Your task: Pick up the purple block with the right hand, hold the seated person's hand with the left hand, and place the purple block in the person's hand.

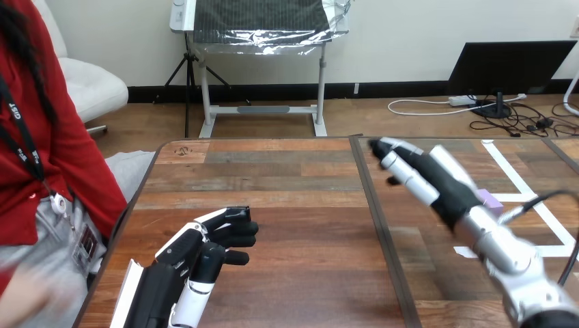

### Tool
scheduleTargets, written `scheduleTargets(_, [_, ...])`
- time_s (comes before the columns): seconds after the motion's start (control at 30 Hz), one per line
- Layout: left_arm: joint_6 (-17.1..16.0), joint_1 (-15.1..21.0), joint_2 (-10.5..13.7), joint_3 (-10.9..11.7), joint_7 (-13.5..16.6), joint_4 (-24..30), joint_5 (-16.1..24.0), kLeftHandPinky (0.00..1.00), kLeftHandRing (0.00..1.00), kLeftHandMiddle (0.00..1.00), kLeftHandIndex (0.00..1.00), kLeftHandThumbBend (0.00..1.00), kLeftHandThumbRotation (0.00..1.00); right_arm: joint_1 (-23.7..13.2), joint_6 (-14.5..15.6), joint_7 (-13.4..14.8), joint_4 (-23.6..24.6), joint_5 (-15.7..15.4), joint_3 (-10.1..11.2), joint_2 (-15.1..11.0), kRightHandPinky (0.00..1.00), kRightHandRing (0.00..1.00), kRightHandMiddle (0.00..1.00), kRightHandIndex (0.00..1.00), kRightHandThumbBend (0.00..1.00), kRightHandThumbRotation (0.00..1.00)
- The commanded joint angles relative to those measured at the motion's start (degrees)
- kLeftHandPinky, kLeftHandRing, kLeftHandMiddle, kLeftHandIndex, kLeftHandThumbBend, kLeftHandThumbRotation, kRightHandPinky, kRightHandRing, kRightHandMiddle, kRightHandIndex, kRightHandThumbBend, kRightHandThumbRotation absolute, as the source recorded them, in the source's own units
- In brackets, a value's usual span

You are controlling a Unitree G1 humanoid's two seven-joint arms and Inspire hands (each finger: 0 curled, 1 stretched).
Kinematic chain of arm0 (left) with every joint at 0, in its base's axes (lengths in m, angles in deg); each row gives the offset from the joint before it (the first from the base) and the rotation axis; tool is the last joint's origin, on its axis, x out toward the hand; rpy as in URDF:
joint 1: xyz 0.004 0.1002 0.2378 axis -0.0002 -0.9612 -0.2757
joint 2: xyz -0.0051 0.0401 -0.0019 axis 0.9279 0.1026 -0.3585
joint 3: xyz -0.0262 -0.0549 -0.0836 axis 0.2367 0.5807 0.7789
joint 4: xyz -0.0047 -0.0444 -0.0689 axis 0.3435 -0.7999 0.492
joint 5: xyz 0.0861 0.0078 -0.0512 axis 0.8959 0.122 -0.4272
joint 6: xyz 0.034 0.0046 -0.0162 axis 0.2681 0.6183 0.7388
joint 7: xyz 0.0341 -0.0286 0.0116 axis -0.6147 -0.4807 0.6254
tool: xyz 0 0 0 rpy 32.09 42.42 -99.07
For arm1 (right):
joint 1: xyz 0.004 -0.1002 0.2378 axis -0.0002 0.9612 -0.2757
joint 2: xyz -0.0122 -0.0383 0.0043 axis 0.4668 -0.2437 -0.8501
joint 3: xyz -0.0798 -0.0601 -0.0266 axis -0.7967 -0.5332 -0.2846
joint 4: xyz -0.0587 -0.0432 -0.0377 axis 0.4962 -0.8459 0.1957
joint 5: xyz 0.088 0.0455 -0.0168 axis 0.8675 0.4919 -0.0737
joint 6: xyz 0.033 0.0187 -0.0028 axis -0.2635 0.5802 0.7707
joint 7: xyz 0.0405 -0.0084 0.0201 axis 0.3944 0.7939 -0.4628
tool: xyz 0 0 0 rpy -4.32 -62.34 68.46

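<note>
a: fig. 1, head view. where does the purple block [491,201] lie?

b: on the wooden table [300,205], right half, just beside a strip of white tape [520,183]. only a corner shows, as the rest is hidden behind the right hand [437,181].

a: state of that hand?

b: fingers straight and close together, pointing up and to the left, clasping nothing. whether it touches the block cannot be told.

a: and the left hand [205,253]?

b: well above the table's left half, fingers loosely bent with tips turned rightward, nothing between them.

a: the person?

b: seated at the view's left. the person's hand [24,290] shows as a blur near the bottom left corner, off the table and well apart from both robot hands.
</note>
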Motion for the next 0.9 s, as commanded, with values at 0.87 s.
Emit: scheduleTargets(0.87, [-1.3, 5.0, -0.9, 1.3, 0.3, 0.3, 1.1, 0.64, 0.69, 0.7, 0.72, 0.5, 0.9, -26.0, 7.1, 10.4, -17.5, -11.2, -3.1, -8.5, 0.7, 0.79, 0.85, 0.89, 0.51, 0.9])
